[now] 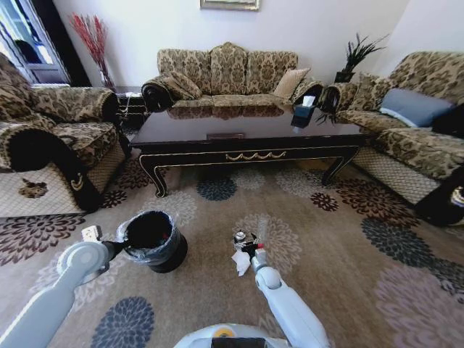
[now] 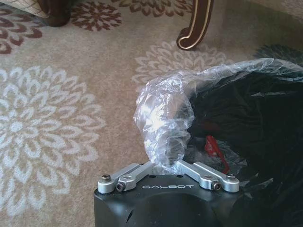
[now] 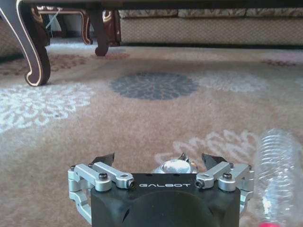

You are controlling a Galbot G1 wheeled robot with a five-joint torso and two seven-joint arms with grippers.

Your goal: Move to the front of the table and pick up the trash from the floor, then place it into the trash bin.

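Your left gripper (image 2: 166, 166) pinches the plastic liner (image 2: 163, 118) of the trash bin (image 1: 152, 239); a tug risks tearing it or tipping the bin. Your right gripper (image 3: 161, 163), jaws spread, is moving above the carpet (image 3: 142, 123), not yet around the small shiny round bit (image 3: 173, 166). Closing off-centre could flick it away. Just beside lies the clear bottle (image 3: 277, 175), liable to roll. Crumpled paper (image 1: 241, 262) stays grounded. Beyond, the coffee table (image 1: 254, 134) obstructs nothing.

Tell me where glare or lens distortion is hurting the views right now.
Head view: wide-angle bending curves the sofas and walls; the table top mirrors the sofa. Left wrist view: the trash bin liner flares white at the left gripper. Right wrist view: the clear bottle is soft-edged beside the right gripper.
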